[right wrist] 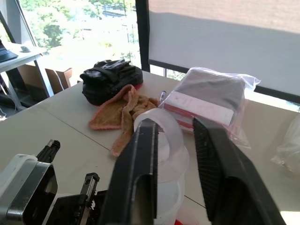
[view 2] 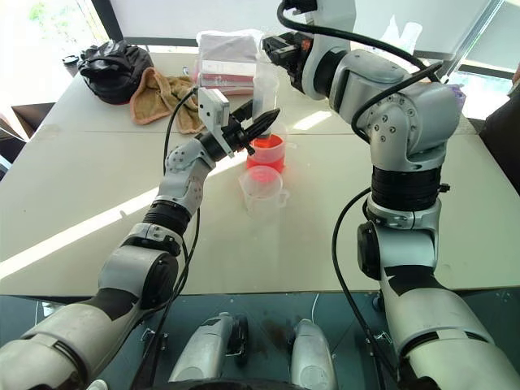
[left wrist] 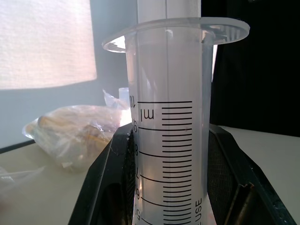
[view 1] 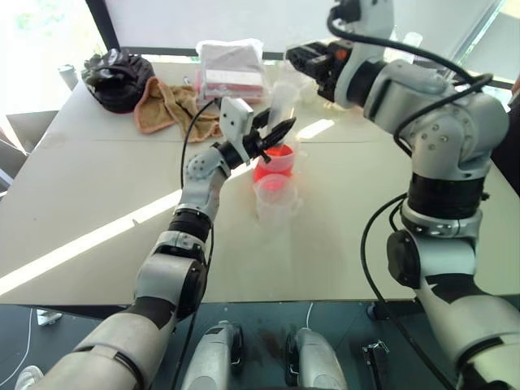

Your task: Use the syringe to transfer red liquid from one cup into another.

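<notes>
On the pale bench (view 2: 73, 195), the smaller beaker (view 2: 262, 189) stands nearest, with the larger beaker (view 2: 266, 152) of red liquid (view 2: 266, 148) just behind it. The left tool (view 2: 262, 122) clamps the upright syringe (view 2: 263, 91) over that larger beaker, while the right tool (right wrist: 176, 154), fingers apart, straddles the plunger top. Beyond lie a towel (view 2: 159, 96), a dark bag (view 2: 114, 67) and a plastic-wrapped pack (view 2: 230, 62).

On the counter (view 2: 97, 195), the smaller beaker (view 2: 262, 191) is set just before the larger beaker (view 2: 266, 152). Behind them, a towel (view 2: 162, 96) is laid between a bag (view 2: 115, 69) at left and a packet (view 2: 231, 61) at right.
</notes>
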You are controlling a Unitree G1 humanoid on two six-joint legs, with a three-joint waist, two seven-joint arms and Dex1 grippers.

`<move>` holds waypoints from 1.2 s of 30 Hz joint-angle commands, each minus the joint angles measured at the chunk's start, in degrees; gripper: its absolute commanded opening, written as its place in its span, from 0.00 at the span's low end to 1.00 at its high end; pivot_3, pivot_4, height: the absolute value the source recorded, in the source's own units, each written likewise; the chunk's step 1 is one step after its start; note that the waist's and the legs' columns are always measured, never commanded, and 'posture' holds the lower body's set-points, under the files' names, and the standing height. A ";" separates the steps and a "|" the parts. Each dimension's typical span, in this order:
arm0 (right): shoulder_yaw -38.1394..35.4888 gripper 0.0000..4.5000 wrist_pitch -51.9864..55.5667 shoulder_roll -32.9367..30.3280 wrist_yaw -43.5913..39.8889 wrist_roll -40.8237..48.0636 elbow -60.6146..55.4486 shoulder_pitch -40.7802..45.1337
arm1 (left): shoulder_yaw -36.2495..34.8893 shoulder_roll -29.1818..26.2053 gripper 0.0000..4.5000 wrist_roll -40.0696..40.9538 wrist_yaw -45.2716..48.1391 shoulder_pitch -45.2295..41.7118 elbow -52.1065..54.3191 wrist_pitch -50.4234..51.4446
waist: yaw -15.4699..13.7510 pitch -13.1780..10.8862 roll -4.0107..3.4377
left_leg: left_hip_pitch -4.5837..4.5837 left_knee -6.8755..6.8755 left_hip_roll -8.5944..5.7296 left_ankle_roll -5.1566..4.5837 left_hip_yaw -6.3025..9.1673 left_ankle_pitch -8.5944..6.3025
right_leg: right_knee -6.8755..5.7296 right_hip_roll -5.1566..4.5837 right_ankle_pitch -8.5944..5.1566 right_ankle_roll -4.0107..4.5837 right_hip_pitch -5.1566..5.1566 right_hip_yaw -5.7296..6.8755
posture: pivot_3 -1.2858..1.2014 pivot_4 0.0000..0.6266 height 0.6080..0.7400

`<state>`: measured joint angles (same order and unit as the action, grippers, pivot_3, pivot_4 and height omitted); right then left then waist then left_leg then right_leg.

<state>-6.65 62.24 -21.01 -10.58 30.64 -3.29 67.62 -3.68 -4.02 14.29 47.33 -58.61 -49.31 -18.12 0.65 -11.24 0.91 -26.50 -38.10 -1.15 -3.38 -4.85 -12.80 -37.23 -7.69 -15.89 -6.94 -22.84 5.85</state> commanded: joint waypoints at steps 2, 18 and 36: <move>-2.51 0.66 0.03 -0.48 0.25 0.61 -4.47 1.81 | 0.59 0.28 0.31 -0.32 0.80 -0.26 1.26 -0.08 | 0.04 0.00 0.00 | 0.00 0.00 0.00 0.00 0.00 0.00 | 0.00 0.00 0.00 0.00 0.00 0.00 | 0.52 0.24 1.00; -6.46 0.66 9.40 -4.43 -7.73 11.16 -15.50 -3.69 | -2.14 -0.87 0.31 0.79 -1.45 -4.06 -4.40 0.01 | 0.03 0.00 0.00 | -0.01 0.00 0.01 -0.04 0.01 -0.02 | 0.01 0.00 0.00 0.00 -0.02 0.00 | 0.52 0.24 1.00; -18.75 0.66 4.86 -11.27 -9.99 22.91 -17.53 -15.29 | -1.97 0.66 0.31 13.73 1.54 0.31 27.89 26.13 | 0.09 0.01 -0.01 | 0.04 0.00 0.03 -0.07 0.00 -0.04 | 0.03 -0.01 0.00 0.00 0.06 -0.02 | 0.52 0.24 1.00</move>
<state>-23.59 69.05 -31.16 -20.57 53.03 -20.51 52.09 -6.22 -2.59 26.35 48.52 -58.66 -26.20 5.48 0.74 -11.24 0.90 -26.46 -38.10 -1.12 -3.43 -4.85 -12.83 -37.21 -7.70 -15.89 -6.95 -22.79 5.83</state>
